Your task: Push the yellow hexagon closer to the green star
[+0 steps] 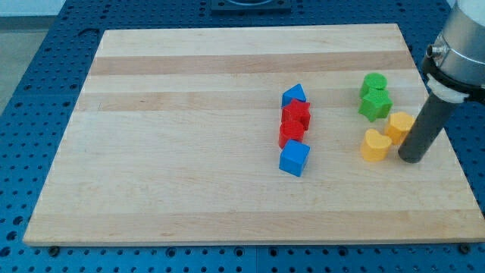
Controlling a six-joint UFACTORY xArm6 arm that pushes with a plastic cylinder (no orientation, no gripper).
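Nearest the camera lay the bare front strip of the pale wooden bench (227,220), which rested on a blue perforated metal base plate (23,114). No pincer showed on this arm: it ended in a straight dark rod, so nothing could be spread or pinched. My tip (413,160) stood on the bench close to its right edge, about midway between the far and near edges. It sat just beside the yellow hexagon block (400,126), on that block's side towards the right edge and slightly nearer the front; whether they touched could not be told. Just beside the hexagon, towards the left and front edges, lay a yellow heart-shaped block (374,145), the two nearly touching. Towards the far edge from the hexagon, and near it, sat the green star block (375,105), with a second green block (373,82) of rounded shape touching its far side. Well apart, nearer the bench's middle, four blocks formed a short line running from far to near: a blue triangular block (294,94), a red star-like block (297,114), a second red block (291,133) of unclear shape, and a blue cube (294,158) closest to the front edge.
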